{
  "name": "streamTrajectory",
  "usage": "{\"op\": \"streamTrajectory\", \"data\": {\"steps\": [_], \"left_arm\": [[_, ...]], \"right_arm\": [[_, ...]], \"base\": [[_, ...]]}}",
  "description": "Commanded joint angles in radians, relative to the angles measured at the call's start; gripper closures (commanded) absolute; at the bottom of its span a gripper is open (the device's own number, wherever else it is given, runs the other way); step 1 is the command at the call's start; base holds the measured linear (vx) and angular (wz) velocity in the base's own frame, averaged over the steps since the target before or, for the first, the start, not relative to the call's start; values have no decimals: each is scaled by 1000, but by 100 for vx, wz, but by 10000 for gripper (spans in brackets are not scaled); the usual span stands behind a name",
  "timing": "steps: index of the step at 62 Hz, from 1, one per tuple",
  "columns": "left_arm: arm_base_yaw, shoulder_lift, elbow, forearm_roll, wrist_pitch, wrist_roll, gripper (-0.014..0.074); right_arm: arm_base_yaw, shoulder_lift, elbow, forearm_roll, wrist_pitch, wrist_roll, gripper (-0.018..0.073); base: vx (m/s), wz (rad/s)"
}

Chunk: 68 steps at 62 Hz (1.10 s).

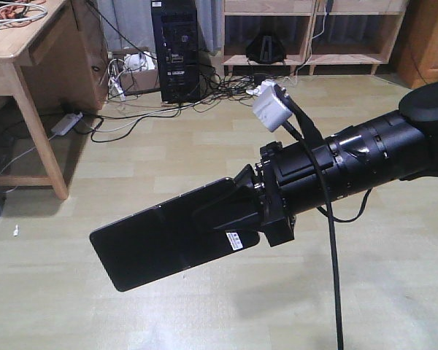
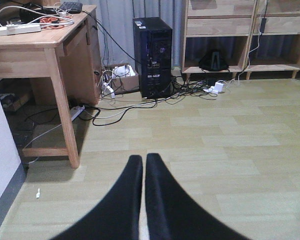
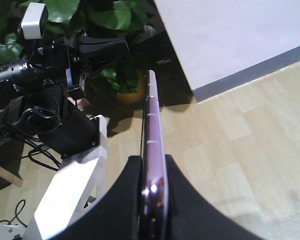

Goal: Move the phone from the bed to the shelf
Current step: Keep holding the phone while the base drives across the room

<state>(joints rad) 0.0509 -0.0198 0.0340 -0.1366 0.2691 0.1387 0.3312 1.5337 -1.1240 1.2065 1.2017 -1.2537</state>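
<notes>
mid-carry: gripping the phone (image 1: 168,233) at its sticker end with the right gripper (image 1: 228,208), aloft over the floor (image 1: 365,292), well apart from the shelf (image 1: 350,58) by the far wall. left gripper (image 2: 143,160) pinched together, empty. next, probably: nearing the shelf, levelling over a board, then releasing.

A black computer tower (image 1: 175,51) stands beside a wooden desk (image 1: 22,55), with tangled cables (image 1: 230,86) spread around its base.
</notes>
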Motion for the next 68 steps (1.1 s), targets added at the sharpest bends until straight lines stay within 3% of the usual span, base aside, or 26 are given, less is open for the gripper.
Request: {"op": "streamTrajectory", "data": {"steps": [1,41,68], "left_arm": [[-6,-5,3,-9,-68,-4,596],[-6,-5,3,-9,-67,-4,596],[-6,-5,3,-9,-67,-4,596]], "right_arm": [[-1,-42,-26,92,89,-3,561],[-1,-42,-26,92,89,-3,561],[-1,-42,-26,92,89,-3,561]], "base": [[39,6],[36,0],[26,-37]]}}
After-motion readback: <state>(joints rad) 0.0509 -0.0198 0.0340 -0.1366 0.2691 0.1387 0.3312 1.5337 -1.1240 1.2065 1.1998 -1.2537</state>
